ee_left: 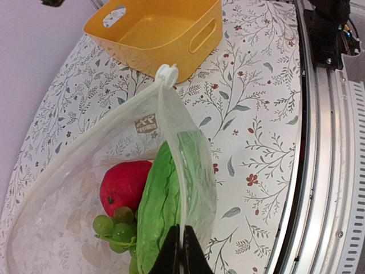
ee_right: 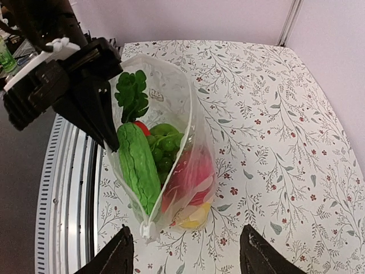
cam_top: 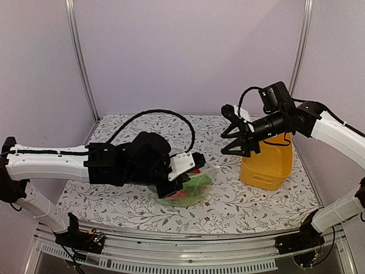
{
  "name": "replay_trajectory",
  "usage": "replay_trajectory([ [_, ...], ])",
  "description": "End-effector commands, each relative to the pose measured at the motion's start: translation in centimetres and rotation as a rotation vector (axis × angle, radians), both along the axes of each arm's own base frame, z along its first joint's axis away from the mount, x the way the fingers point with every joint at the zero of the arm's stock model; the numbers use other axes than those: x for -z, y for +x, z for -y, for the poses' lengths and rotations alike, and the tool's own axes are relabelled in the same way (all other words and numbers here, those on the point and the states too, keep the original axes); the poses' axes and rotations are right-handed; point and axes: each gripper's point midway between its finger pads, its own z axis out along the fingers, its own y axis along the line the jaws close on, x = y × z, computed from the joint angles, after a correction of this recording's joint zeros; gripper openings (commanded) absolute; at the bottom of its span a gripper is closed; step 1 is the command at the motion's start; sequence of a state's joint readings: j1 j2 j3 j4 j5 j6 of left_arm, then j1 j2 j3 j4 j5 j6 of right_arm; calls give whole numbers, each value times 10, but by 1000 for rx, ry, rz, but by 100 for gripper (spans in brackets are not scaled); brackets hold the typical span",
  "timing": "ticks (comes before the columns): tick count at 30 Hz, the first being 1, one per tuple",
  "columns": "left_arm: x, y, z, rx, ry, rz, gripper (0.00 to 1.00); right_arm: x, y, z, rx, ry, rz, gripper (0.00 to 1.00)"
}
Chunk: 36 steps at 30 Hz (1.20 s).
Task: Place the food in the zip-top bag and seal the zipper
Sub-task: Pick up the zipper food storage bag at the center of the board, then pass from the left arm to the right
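My left gripper (ee_left: 182,252) is clenched on the mouth edge of the bag (ee_right: 165,97). The bag sits on the flowered surface (ee_right: 274,114) with the food (ee_right: 140,165) inside. My right gripper (ee_right: 185,251) hangs released above it, near the yellow bin (cam_top: 265,165).

From above, the left arm (cam_top: 131,162) covers most of the zip-top bag (cam_top: 199,184); you see only a red and green bit of it. In the left wrist view the bag's bottom is cut off, and only the tips of the left hand (ee_left: 181,254) show, pinched on its edge. The small label (ee_left: 146,123) on the bag is too tiny to read. A yellow thing (ee_right: 197,216) low in the bag is blurry.
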<state>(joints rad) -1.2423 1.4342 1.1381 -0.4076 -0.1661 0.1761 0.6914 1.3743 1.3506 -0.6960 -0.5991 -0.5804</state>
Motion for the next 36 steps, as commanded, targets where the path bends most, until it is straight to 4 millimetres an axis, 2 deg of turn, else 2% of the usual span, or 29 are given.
replay_trajectory([
  [1,-26,24,-2,-79,-78,70,2,16,-25,10,-94,61,-86,63],
  [6,-33,33,-5,-102,-113,79,2,42,-26,12,-99,43,-82,62],
  [12,-37,39,-7,-119,-148,71,2,62,-14,2,-105,25,-104,60],
  [21,-45,43,-12,-131,-181,71,2,65,11,-20,-102,54,-121,52],
  [27,-49,45,-18,-145,-187,72,2,55,27,-29,-72,90,-80,48],
  [30,-47,45,-20,-144,-194,64,2,51,33,-34,-62,114,-79,46],
  [36,-36,45,-23,-144,-189,46,2,62,43,-43,-55,104,-117,45],
])
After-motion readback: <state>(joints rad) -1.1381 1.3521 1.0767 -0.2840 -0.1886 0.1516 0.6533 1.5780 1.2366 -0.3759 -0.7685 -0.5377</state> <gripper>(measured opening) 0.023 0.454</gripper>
